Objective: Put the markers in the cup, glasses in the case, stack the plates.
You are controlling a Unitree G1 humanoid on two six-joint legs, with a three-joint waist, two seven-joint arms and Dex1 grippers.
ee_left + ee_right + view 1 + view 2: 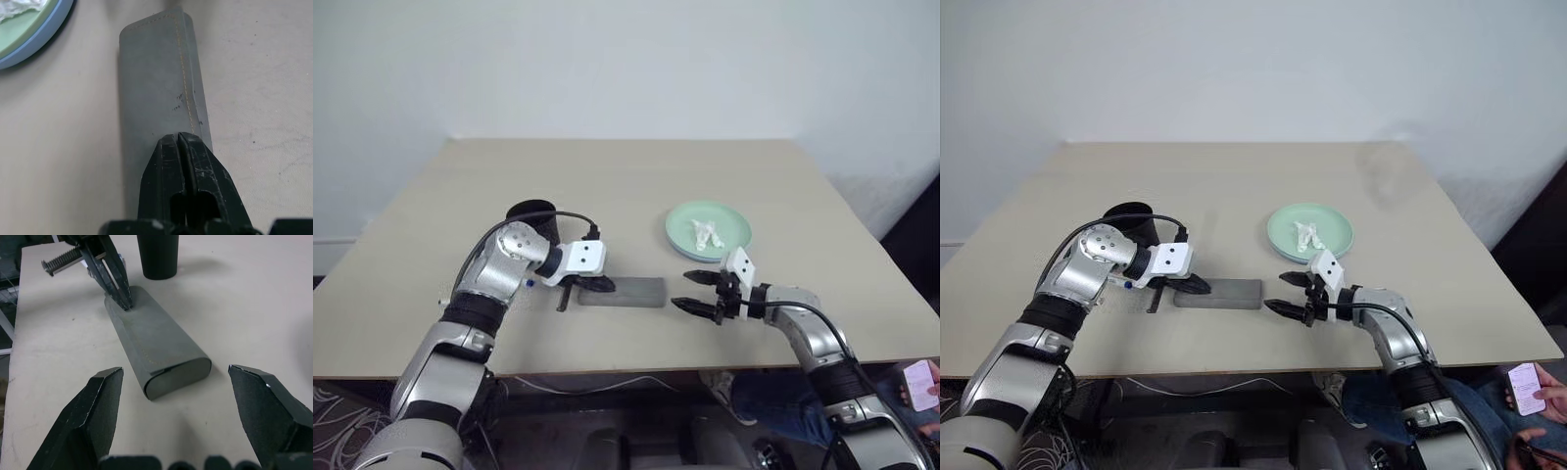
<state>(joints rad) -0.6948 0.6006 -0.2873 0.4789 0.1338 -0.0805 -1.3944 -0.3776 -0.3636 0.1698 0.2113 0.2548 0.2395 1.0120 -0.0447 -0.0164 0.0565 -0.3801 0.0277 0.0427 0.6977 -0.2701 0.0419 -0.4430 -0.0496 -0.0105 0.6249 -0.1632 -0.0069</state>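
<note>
I am viewing the grey case (623, 292) lying flat and closed on the beige worktop (626, 176), its long axis running across my view between the two end effectors. The left end effector (595, 286) is pressing down at the case's left end with its black fingers shut tight together, tips on the top face beside the stitched seam and nothing held between them. The right end effector (701, 294) is hovering just off the case's right, rounded end, its fingers spread wide and empty, aimed along the case's length. The black cup (533, 217) is standing upright just behind the case's left end. The mint green plate (708, 230) is sitting behind the case's right end, stacked on the light blue plate (46, 36), whose rim is showing beneath it in the left wrist view, and crumpled white tissue (707, 235) is lying in the green one. A blue marker cap (529, 284) is peeking out beside the left arm, left of the case. I am judging the case light, felt-skinned and fairly grippy, stiff enough to hold its shape yet liable to slide on the smooth worktop; taking it across its short width near one end, while the other end is pinned, looks soundest. I cannot tell whether the glasses are inside.
</note>
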